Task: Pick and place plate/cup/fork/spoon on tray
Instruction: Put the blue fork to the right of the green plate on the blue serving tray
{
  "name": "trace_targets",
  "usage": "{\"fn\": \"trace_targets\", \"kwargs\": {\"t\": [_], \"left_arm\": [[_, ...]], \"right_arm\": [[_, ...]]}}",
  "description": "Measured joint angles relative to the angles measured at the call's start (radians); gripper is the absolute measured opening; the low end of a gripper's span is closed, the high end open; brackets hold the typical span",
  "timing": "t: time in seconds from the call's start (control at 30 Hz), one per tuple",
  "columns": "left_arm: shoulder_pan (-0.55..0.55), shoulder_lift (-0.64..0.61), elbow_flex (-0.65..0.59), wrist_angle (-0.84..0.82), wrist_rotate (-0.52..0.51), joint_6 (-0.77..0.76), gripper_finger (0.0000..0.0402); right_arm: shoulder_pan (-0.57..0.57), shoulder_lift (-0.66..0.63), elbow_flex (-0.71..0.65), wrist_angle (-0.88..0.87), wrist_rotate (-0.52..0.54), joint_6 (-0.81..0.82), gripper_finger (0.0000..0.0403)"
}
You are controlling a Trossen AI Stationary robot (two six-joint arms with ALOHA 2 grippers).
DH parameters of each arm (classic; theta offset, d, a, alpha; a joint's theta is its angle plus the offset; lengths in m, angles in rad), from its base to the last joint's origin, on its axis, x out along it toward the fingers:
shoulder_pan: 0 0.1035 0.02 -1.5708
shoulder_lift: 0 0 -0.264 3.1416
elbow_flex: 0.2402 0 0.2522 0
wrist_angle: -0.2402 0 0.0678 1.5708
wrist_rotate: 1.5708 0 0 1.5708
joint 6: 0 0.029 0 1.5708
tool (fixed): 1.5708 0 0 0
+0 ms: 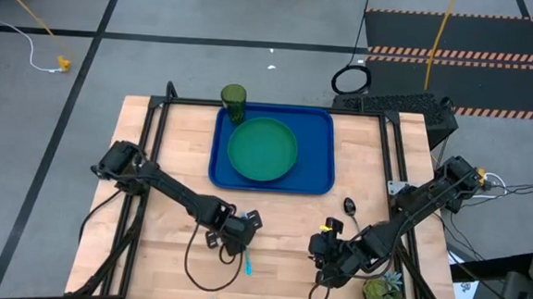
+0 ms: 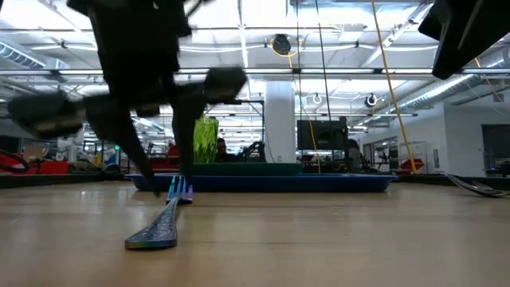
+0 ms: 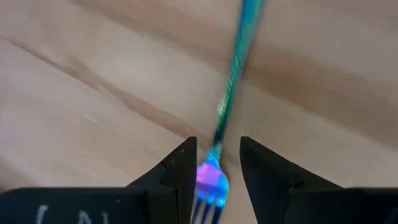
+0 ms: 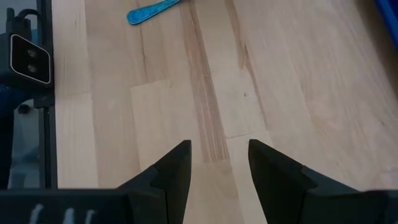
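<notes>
The blue tray (image 1: pixel 318 143) lies at the table's far middle. The green plate (image 1: pixel 262 150) rests flat in it, and the dark green cup (image 1: pixel 234 101) stands upright at its far left corner. The fork (image 1: pixel 247 262) lies on the wood near the front edge, handle toward the near edge. My left gripper (image 3: pixel 217 171) is open, pointing down, with one finger on either side of the fork's iridescent head (image 3: pixel 212 180); I cannot tell whether they touch it. The spoon's dark bowl (image 1: pixel 349 206) lies right of centre. My right gripper (image 4: pixel 219 163) is open and empty over bare wood.
A potted green plant (image 1: pixel 383 296) stands at the near right corner beside my right arm. Black cables loop over the front of the table (image 1: pixel 203 275). The fork's handle end (image 4: pixel 149 12) shows in the right wrist view. Bare wood lies between the tray and the grippers.
</notes>
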Motion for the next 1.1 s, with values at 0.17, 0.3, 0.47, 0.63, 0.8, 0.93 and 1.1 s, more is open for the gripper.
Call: {"fn": "trace_targets", "kwargs": {"t": [0.17,0.3,0.47,0.63,0.8,0.93,1.1], "left_arm": [[-0.001,0.015,0.0,0.043,0.003,0.043,0.0125],[0.011,0.016,-0.001,0.045,0.026,0.078,0.0124],[0.039,0.016,-0.001,0.017,0.055,0.081,0.0124],[0.053,0.016,-0.001,0.01,0.058,0.082,0.0124],[0.055,0.023,-0.001,0.011,0.081,0.081,0.0112],[0.055,0.029,0.0,-0.001,0.088,0.067,0.008],[0.061,0.034,0.001,0.0,0.09,0.004,0.0035]], "right_arm": [[0.0,0.0,0.0,0.007,0.0,0.002,0.0153],[0.0,0.0,0.0,0.014,0.0,0.003,0.0153],[0.0,0.0,0.0,0.014,0.0,0.002,0.0153],[0.0,0.0,0.0,0.024,0.0,-0.005,0.0153],[0.0,0.0,0.0,0.046,0.0,-0.007,0.0153],[-0.002,0.0,0.0,0.078,0.005,-0.017,0.0153],[-0.015,0.0,0.0,0.137,0.059,-0.031,0.0153]]}}
